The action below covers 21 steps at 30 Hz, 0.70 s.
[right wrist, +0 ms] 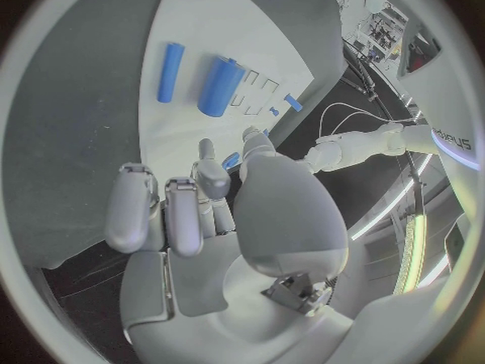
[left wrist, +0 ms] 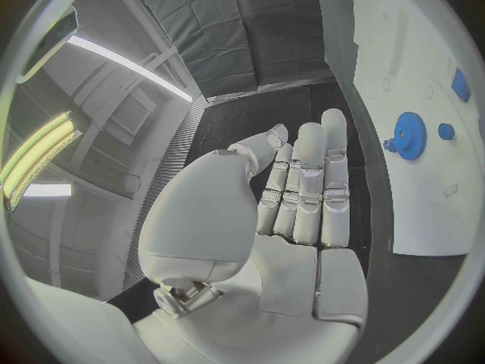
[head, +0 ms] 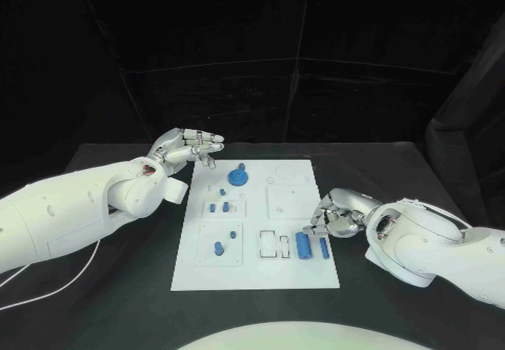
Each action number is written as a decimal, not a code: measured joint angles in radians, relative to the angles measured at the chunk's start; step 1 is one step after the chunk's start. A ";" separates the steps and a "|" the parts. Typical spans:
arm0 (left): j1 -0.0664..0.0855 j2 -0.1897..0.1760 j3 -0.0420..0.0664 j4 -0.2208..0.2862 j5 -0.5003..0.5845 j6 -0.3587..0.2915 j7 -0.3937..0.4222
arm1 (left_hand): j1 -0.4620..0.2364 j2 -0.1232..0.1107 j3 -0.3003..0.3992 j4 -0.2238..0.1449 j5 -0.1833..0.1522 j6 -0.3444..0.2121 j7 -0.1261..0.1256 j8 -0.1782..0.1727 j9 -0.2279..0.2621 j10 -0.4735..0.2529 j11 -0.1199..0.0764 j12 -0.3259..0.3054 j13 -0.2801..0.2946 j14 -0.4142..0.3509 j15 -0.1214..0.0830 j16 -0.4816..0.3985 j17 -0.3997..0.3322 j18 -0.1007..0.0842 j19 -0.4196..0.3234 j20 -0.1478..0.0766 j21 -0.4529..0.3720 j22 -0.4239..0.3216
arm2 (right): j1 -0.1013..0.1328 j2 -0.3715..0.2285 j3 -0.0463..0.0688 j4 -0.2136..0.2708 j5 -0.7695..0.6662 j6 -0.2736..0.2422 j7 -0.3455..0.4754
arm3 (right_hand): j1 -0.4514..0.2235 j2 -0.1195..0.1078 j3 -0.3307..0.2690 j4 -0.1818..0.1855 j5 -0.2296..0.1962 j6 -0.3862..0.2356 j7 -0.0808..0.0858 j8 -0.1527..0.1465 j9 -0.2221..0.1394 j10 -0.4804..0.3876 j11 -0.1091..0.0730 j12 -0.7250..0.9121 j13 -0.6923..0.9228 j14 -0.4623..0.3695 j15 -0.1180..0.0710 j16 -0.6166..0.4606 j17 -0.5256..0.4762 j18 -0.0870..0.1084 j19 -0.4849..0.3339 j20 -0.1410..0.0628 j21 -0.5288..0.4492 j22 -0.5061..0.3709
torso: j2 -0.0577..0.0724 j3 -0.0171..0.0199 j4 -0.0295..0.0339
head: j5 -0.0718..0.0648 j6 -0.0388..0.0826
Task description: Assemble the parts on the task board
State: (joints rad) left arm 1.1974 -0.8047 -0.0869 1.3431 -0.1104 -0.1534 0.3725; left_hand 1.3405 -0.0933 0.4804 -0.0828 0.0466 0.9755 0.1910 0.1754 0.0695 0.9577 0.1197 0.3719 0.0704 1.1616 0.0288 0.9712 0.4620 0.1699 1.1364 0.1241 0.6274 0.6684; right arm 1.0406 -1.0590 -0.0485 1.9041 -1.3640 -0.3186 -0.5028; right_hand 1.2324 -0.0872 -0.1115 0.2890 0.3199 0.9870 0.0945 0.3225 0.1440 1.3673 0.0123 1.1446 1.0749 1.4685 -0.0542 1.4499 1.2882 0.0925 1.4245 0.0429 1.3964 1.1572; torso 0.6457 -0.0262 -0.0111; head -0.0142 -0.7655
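The white rectangular task board (head: 257, 255) lies in the middle of the black bench (head: 116, 306), with small blue plastic parts spread over it. A blue toothed gear (head: 238, 176) sits near its far edge, small blue pegs (head: 223, 208) stand in a raised oblong block below it, and two more blue pieces (head: 220, 249) rest in the block nearest me on the left. Beside the empty rectangular slots (head: 268, 243), a thick blue cylinder (head: 304, 246) and a thinner blue rod (head: 324, 248) lie side by side. My right hand (head: 335, 213) hovers just above those two, fingers curled inward and holding nothing. My left hand (head: 187, 150) hangs off the board's far left corner, near the gear, fingers straight and close together, also holding nothing.
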 measured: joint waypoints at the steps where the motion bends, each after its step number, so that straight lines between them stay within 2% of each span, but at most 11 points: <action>1: 0.000 0.000 0.000 0.000 0.000 0.000 0.000 | 0.000 0.000 0.000 0.000 0.000 0.000 0.000 0.000 0.000 0.000 0.000 0.000 0.000 0.000 0.000 0.000 0.000 0.000 0.000 0.000 0.000 0.000 | -0.002 0.004 0.000 -0.001 -0.002 0.003 -0.012 | -0.011 0.000 -0.008 0.002 0.000 0.000 0.000 0.006 0.003 0.005 0.000 0.014 0.017 0.000 0.000 0.006 0.009 0.000 0.000 0.000 0.001 0.002 | 0.000 -0.0001 0.0000 | 0.000 0.000; 15: 0.000 -0.002 -0.001 -0.001 0.000 0.001 0.000 | 0.000 0.000 0.000 0.000 0.000 0.000 0.000 0.000 0.000 0.000 0.000 0.000 0.000 0.000 0.000 0.000 0.000 0.000 0.000 0.000 0.000 0.000 | -0.036 0.061 -0.001 -0.023 -0.042 0.065 -0.104 | -0.030 0.006 -0.047 0.002 -0.024 -0.010 -0.003 0.051 0.030 0.014 -0.002 0.053 0.082 -0.003 -0.003 0.022 0.020 0.000 0.003 0.003 0.005 0.016 | 0.001 -0.0010 0.0005 | -0.003 -0.005; 21: 0.000 -0.003 -0.001 -0.001 0.000 0.001 0.000 | 0.000 0.000 0.000 0.000 0.000 0.000 0.000 0.000 0.000 0.000 0.000 0.000 0.000 0.000 0.000 0.000 0.000 0.000 0.000 0.000 0.000 0.000 | -0.043 0.073 -0.001 -0.034 -0.063 0.097 -0.125 | -0.034 0.002 -0.049 0.003 -0.028 -0.010 -0.003 0.056 0.035 0.014 -0.002 0.053 0.081 -0.003 -0.003 0.026 0.020 0.000 0.003 0.003 0.005 0.018 | 0.001 -0.0012 0.0006 | -0.003 -0.007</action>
State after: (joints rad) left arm 1.1973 -0.8072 -0.0882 1.3422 -0.1104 -0.1526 0.3725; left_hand 1.3404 -0.0933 0.4804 -0.0828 0.0466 0.9755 0.1910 0.1753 0.0695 0.9577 0.1197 0.3719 0.0704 1.1616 0.0288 0.9712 0.4621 0.1699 1.1364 0.1240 0.6275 0.6686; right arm 0.9980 -0.9861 -0.0497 1.8705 -1.4266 -0.2221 -0.6275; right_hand 1.1985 -0.0852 -0.1606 0.2919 0.2918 0.9770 0.0917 0.3789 0.1787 1.3811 0.0107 1.1974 1.1561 1.4650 -0.0575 1.4761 1.3080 0.0926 1.4278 0.0463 1.4010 1.1754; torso 0.6463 -0.0273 -0.0105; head -0.0169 -0.7726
